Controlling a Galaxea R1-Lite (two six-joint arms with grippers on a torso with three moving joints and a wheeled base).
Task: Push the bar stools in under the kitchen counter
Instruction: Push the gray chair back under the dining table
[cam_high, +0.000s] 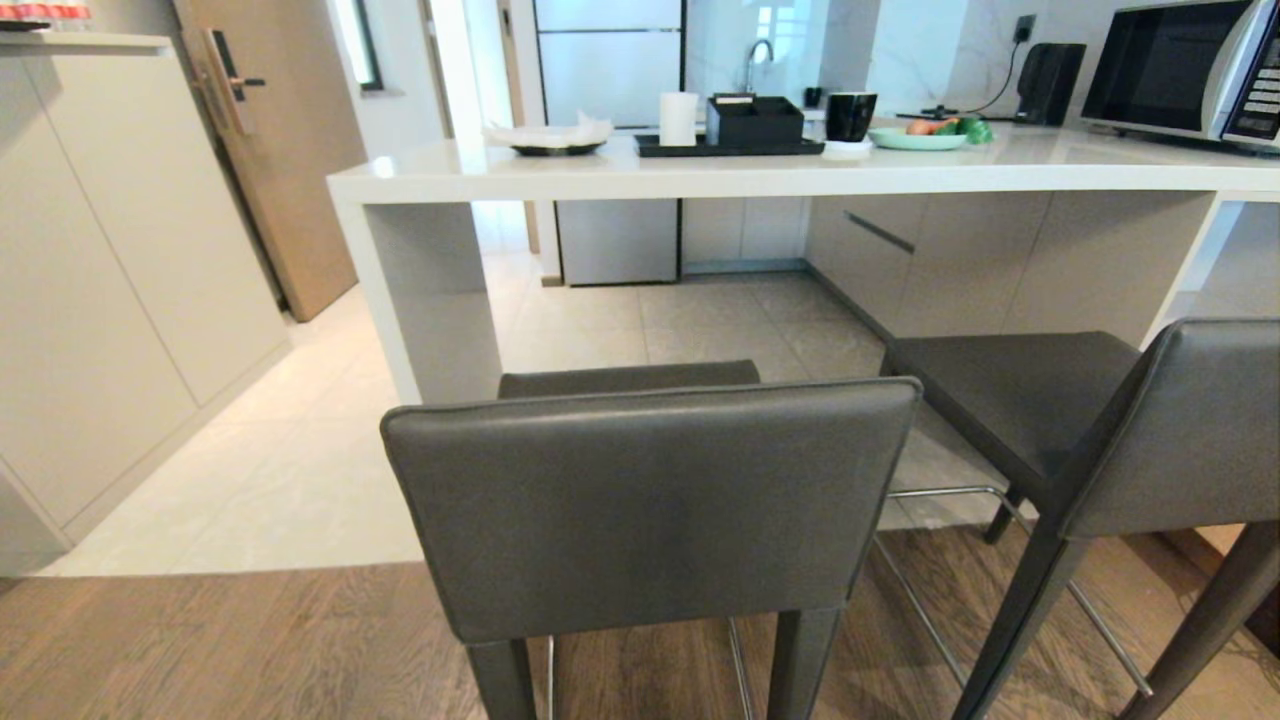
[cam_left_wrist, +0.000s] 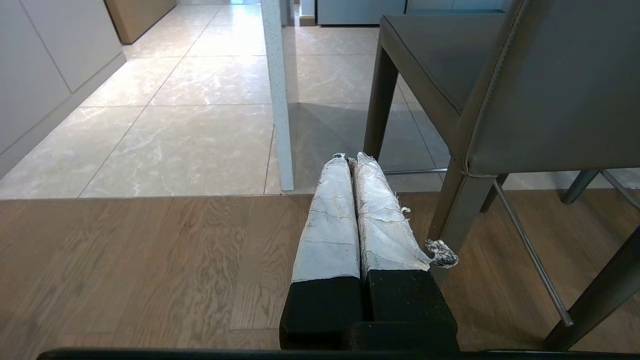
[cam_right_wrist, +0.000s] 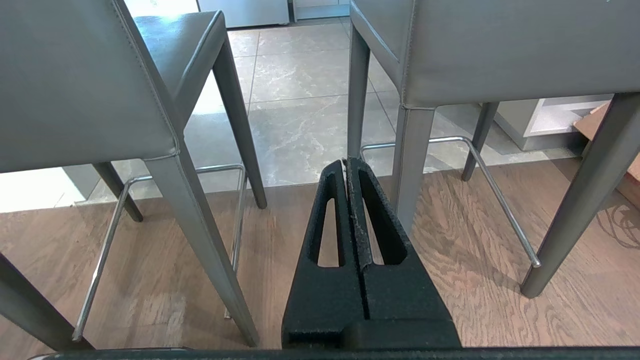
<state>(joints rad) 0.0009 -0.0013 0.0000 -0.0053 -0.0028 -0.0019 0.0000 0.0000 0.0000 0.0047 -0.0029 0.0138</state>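
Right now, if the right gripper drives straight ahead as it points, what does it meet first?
Probably nothing early: the right gripper, fingers shut, points into the gap between the two dark grey leather bar stools; depth is unclear.

We see a bright, evenly lit room, with a fridge and kitchen cabinets behind the tabletop (cam_high: 760, 170), which shows soft glare. The tiled floor (cam_left_wrist: 200, 125) gleams with pale reflections and holds a faint shadow beside the slab leg. Lines bow slightly toward the head view's edges, where detail softens.
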